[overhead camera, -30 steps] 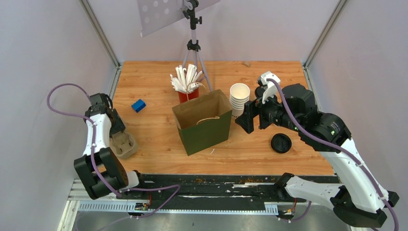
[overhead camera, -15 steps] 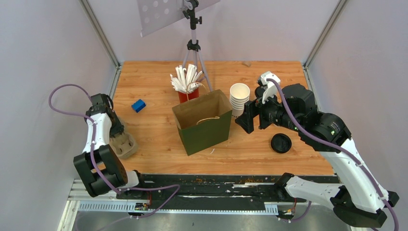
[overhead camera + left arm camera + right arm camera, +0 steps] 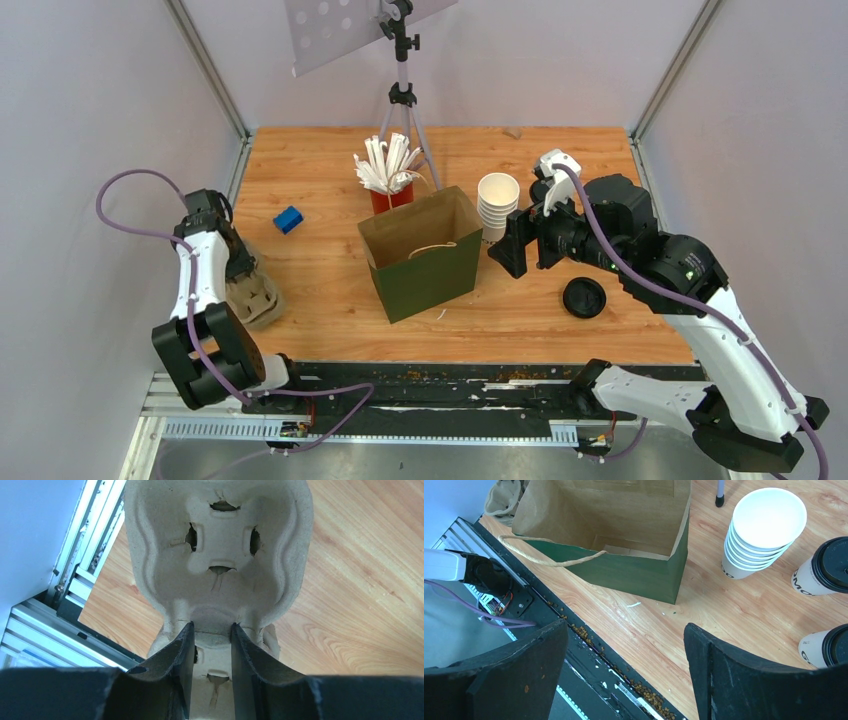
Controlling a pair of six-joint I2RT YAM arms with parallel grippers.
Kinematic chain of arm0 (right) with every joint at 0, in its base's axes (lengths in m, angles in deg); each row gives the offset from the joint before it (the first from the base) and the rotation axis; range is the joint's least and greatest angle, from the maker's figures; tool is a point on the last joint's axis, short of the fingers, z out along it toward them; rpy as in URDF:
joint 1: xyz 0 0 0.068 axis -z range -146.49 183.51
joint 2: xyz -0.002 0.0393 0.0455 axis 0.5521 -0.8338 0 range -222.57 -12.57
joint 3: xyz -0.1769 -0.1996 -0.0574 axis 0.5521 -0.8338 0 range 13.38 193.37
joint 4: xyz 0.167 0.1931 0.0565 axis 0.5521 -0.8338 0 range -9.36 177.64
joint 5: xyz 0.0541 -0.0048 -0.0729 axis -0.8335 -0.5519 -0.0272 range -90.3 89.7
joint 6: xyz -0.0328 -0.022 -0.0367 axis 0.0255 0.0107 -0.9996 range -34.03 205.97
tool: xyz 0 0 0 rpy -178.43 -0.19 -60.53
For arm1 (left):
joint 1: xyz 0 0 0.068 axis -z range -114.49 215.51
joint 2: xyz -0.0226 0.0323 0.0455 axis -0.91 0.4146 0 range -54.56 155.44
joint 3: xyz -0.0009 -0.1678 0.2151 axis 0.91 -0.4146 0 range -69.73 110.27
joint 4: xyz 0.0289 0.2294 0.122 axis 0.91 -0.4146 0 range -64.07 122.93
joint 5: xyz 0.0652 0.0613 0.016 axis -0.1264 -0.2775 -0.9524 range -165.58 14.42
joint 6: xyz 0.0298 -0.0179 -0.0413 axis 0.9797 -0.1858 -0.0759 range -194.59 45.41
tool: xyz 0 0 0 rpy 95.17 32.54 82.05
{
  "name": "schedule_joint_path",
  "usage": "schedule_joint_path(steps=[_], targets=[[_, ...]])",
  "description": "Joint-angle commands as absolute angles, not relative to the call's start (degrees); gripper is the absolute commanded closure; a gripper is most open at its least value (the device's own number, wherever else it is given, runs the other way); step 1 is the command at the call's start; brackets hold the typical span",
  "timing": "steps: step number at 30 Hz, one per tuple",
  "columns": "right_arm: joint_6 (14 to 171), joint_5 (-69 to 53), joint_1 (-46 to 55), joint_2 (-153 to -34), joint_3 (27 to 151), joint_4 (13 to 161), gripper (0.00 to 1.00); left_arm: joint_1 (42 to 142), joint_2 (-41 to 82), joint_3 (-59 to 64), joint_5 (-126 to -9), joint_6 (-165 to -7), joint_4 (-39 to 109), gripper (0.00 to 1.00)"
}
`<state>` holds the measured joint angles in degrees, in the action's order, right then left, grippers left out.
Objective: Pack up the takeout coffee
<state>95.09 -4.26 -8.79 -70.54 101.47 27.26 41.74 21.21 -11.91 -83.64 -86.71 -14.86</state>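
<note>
Pulp carrier (image 3: 220, 545), one, is clamped between the left gripper (image 3: 212, 630) jaws. Empty, the right gripper (image 3: 624, 630) stands wide; two lidded coffee cups (image 3: 824, 567) and one cup stack (image 3: 764, 530) sit ahead of its jaws, off to one side.

The green paper bag (image 3: 428, 262) stands mid-bench, mouth open upward. The red cup of straws (image 3: 389, 180) crowds its back; the stack of white cups (image 3: 497, 206) sits just beside its right wall. Bare bench (image 3: 322, 285) lies between bag and cardboard cup carrier (image 3: 262, 300), and around the black lid (image 3: 584, 297).
</note>
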Motion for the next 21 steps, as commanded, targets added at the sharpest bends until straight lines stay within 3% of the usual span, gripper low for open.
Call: schedule_joint_path(steps=[1,21], targets=[[94.87,-4.67,-8.89,-70.16,101.68,29.61,0.15,41.18,19.83,-8.55,-84.13,-87.35,-17.23,0.65],[97.64,-8.00,-8.88,-70.63,103.05,25.25,0.17,46.23,15.38,9.83,-75.93,-91.55,-30.07,0.68]])
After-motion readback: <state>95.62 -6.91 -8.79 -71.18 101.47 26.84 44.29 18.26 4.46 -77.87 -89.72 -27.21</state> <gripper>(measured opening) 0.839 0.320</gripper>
